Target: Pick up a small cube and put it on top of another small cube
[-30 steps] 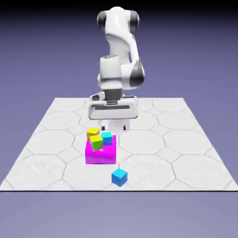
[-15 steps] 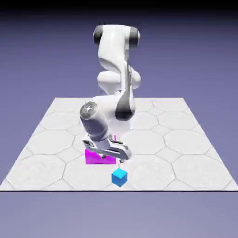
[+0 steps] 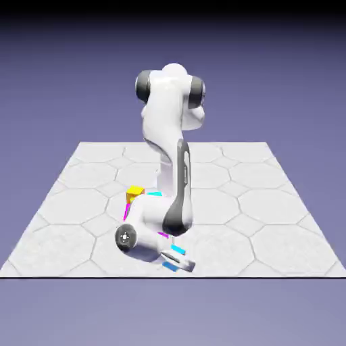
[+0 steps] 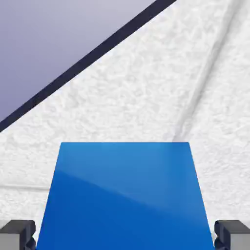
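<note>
Where the blue cube point(image 4: 125, 195) lies: at six o'clock in the hand view, between the two fingertips, its sides running nearly straight between them.
Gripper point(image 4: 125, 234): closed on the blue cube, one tip at each side face, and I see no clear gap at either side.
Long axis of the cube: none that I can tell; its far edge runs level, from nine to three o'clock in the hand view.
Cube on the table point(image 3: 284, 203): near six o'clock in the exterior view, close to the front edge, mostly hidden by the hand; if it is lifted, I cannot tell.
Arm point(image 3: 162, 121): comes down from twelve o'clock.
Magenta block point(image 3: 126, 212): toward ten o'clock from the cube, partly behind the arm.
Yellow cube point(image 3: 135, 192) and teal cube point(image 3: 155, 194): toward eleven o'clock; which one is the target, I cannot tell.
Coming move: probably straight up first, then back toward eleven o'clock.
</note>
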Available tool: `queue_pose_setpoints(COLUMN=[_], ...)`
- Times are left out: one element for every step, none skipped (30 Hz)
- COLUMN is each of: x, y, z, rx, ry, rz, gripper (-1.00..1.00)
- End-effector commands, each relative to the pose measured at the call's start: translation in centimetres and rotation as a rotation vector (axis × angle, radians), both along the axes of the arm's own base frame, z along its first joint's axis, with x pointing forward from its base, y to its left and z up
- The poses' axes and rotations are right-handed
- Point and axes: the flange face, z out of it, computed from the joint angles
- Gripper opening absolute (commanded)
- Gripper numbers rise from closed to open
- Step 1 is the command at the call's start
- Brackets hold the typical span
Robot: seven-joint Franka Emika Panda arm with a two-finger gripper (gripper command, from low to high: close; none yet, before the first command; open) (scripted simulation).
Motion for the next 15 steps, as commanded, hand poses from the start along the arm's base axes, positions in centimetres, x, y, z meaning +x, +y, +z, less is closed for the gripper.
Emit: queue_pose_setpoints(x=[0.9,1.6,1.8,1.8,1.1,0.4,-0.3,-1.1,-1.9,-2.7,-3.5,-4.4,-5.3,-6.2,-7.1], y=[-0.7,-1.4,-1.6,-1.6,-1.8,-2.0,-2.2,-2.4,-2.6,-2.9,-3.1,-3.3,-3.6,-3.8,-4.1], z=[1.7,3.4,3.9,3.9,5.0,6.1,7.2,8.3,9.3,10.4,11.4,12.3,13.3,14.2,15.1], rx=[-0.001,-0.003,-0.003,-0.003,-0.009,-0.014,-0.018,-0.021,-0.024,-0.026,-0.027,-0.027,-0.026,-0.025,-0.023], ry=[0.0,0.0,0.001,0.001,-0.008,-0.015,-0.021,-0.026,-0.029,-0.032,-0.033,-0.033,-0.032,-0.03,-0.026], rz=[0.002,0.002,0.002,0.002,0.057,0.113,0.168,0.223,0.277,0.331,0.385,0.439,0.492,0.545,0.598], gripper=[-1.0,-1.0,-1.0,-1.0,-1.0,-1.0,-1.0,-1.0,-1.0,-1.0,-1.0,-1.0,-1.0,-1.0,-1.0])
